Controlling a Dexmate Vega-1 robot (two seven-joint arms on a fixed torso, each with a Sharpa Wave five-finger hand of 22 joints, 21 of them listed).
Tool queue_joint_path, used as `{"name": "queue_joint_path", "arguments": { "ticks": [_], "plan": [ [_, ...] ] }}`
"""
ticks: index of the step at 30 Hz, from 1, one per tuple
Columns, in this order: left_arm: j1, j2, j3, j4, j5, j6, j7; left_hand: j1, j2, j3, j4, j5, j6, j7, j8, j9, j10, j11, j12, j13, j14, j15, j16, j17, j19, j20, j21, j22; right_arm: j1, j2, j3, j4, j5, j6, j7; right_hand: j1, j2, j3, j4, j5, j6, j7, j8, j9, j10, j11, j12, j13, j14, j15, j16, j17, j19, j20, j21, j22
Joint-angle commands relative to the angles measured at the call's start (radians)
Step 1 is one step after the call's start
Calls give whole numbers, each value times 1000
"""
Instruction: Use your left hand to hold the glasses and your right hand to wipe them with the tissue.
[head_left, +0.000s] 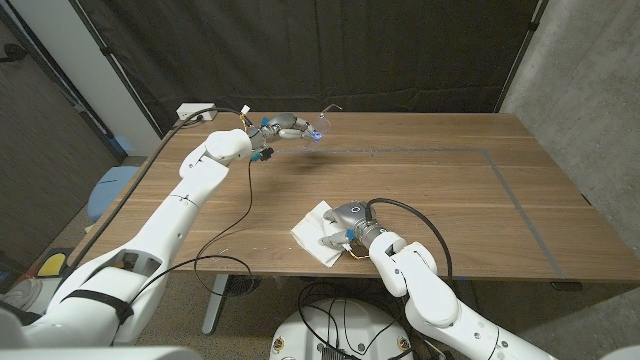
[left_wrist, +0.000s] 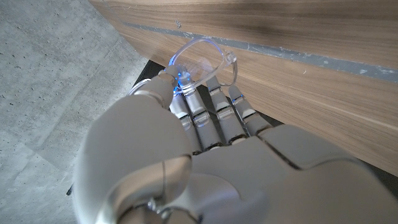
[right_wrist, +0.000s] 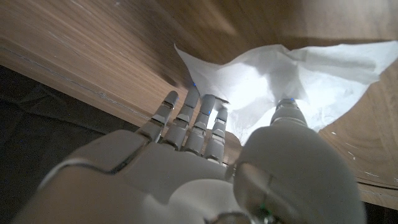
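Wooden table (head_left: 430, 190) spans the scene, with a grey tape rectangle (head_left: 520, 205) marked on its right half. Black curtain (head_left: 320, 50) hangs behind the far edge. White power strip (head_left: 197, 114) sits at the far left corner, and a black cable (head_left: 235, 235) runs from the left arm across the tabletop.

Left hand (head_left: 285, 128) is stretched out above the far left of the table, pinching clear glasses (head_left: 318, 128) between thumb and fingers (left_wrist: 214, 99); the glasses (left_wrist: 202, 59) are lifted off the wood, lens past the fingertips.

Right hand (head_left: 345, 225) is at the near edge, centre, down on a white tissue (head_left: 312, 232). In the right wrist view thumb and fingers (right_wrist: 199, 118) are spread over the crumpled tissue (right_wrist: 280, 81), which lies on the table. Glasses and tissue are well apart.
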Motion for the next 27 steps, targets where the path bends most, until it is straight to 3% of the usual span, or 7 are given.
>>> {"name": "queue_joint_path", "arguments": {
  "ticks": [1, 6, 9, 11, 18, 22, 27],
  "plan": [
    [-13, -6, -2, 21, -5, -3, -2, -2, 5, 9, 3, 0, 58, 58, 3, 4, 2, 4, 10, 3, 2, -130, -4, 3, -3, -1, 9, 2, -7, 17, -26, 43, -128, -2, 8, 48, 11, 10, -26, 20, 23, -25, 17, 0, 35, -25, 11, -957, 39, -137, 30, -794, -1, -30, 0, -2],
    [-21, -10, -3, 36, -7, -7, -5, 0, 5, 10, 0, 0, 57, 58, 4, 5, 1, 2, 11, 1, 2, -130, -3, 5, -3, -1, 11, 2, -16, 24, -23, 74, -161, 3, -22, 98, 14, 2, -58, 34, 62, -45, 31, 0, 102, -44, 25, -945, 91, -169, 97, -753, 17, -56, 5, -4],
    [-26, -13, -2, 46, -6, -10, -6, -2, 3, 9, 0, -1, 60, 55, 5, 4, 3, 3, 12, -1, 3, -130, -3, 5, -4, -2, 11, 2, -22, 27, -16, 85, -156, 8, -46, 184, 51, 12, -96, 51, 122, -56, 43, -1, 214, -75, 60, -928, 170, -182, 187, -696, 71, -86, 27, -2],
    [-30, -15, -1, 54, -6, -13, -7, -2, 3, 10, 0, -1, 61, 55, 5, 4, 2, 1, 12, -1, 3, -130, -4, 5, -5, -1, 11, 2, -19, 27, -15, 94, -155, 18, -59, 260, 78, 17, -121, 56, 227, -60, 63, -1, 326, -82, 102, -910, 240, -187, 253, -648, 109, -101, 49, 1],
    [-47, -22, 0, 83, -3, -25, -10, -3, 3, 12, 0, -1, 60, 57, 3, 2, 1, 6, 14, -2, 4, -131, -5, 5, -5, -1, 13, 2, -25, 17, 0, 115, -108, 43, -164, 389, 136, 31, -129, 35, 489, -71, 103, -2, 573, -96, 203, -864, 374, -191, 314, -584, 163, -143, 108, 10],
    [-58, -27, 1, 105, -1, -33, -13, -3, 3, 13, -1, -1, 62, 57, 3, 1, -1, 1, 15, -3, 3, -129, -5, 5, -6, -2, 14, 2, -46, 8, 15, 133, -60, 52, -331, 421, 178, 39, -119, -5, 611, -64, 121, 0, 668, -85, 240, -840, 451, -191, 348, -542, 176, -146, 151, 21],
    [-76, -36, 4, 144, 4, -46, -15, -4, 3, 14, -1, -1, 60, 56, 3, 1, -2, 3, 16, -3, 2, -130, -6, 6, -7, -1, 15, 2, -79, 37, 37, 186, -2, 34, -665, 432, 196, 47, -114, -29, 654, -55, 125, 0, 702, -90, 251, -825, 492, -190, 368, -517, 188, -155, 181, 29]
  ]
}}
